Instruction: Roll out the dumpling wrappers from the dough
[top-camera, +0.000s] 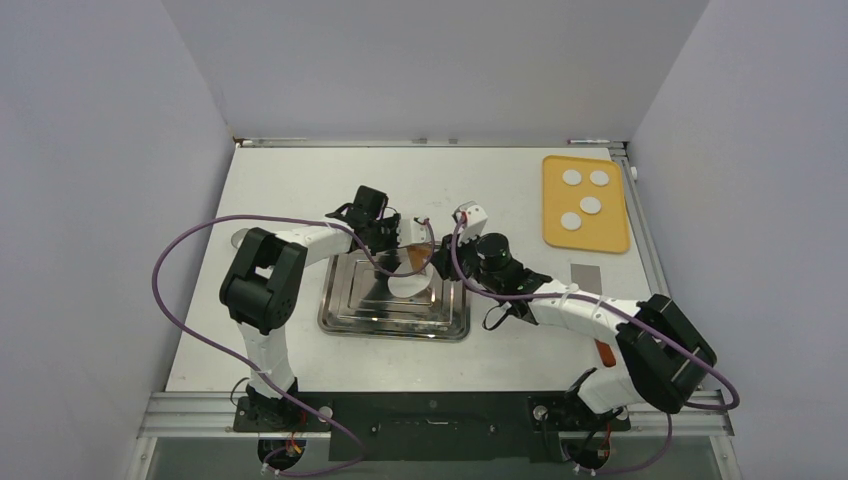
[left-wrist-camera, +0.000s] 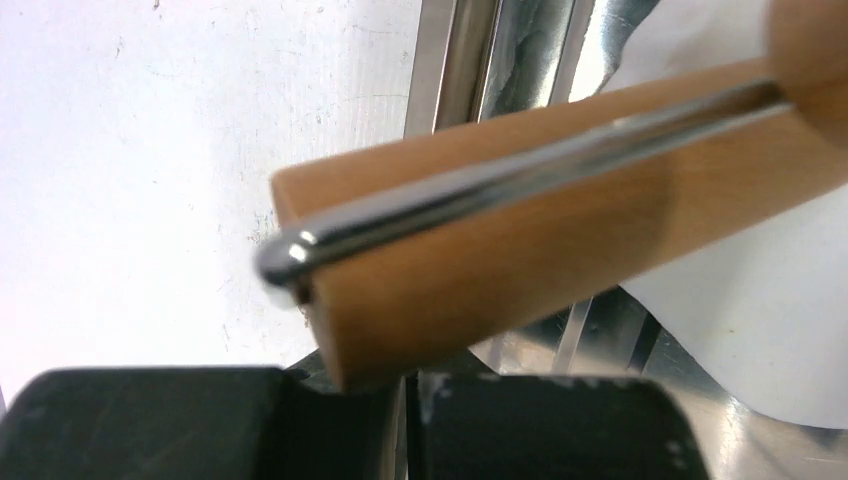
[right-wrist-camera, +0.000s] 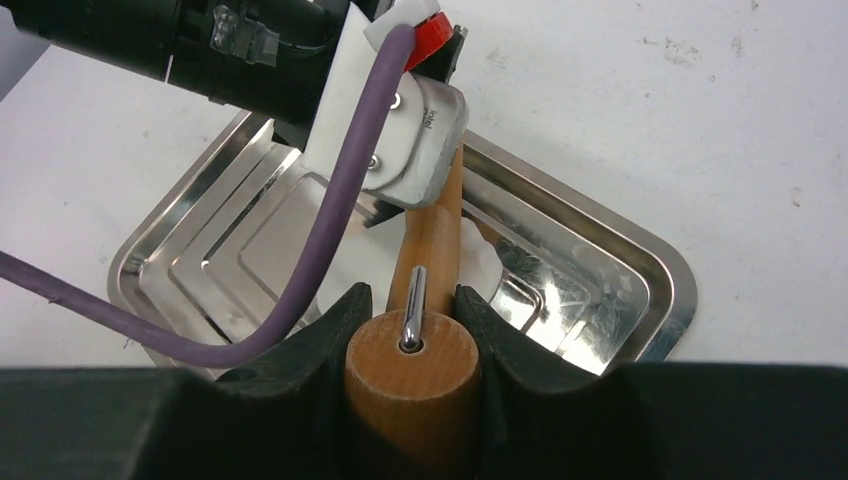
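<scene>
Jaws of right gripper pinch wooden rolling pin end; left gripper is shut and does not grip other end. Pin over dough sheet in steel tray. We see four dumpling wrappers on yellow board, well apart.

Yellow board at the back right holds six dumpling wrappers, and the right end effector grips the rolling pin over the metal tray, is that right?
Not six: the top external view shows four dumpling wrappers on the yellow board. The rest stands: the right end effector grips the rolling pin over the metal tray.
</scene>
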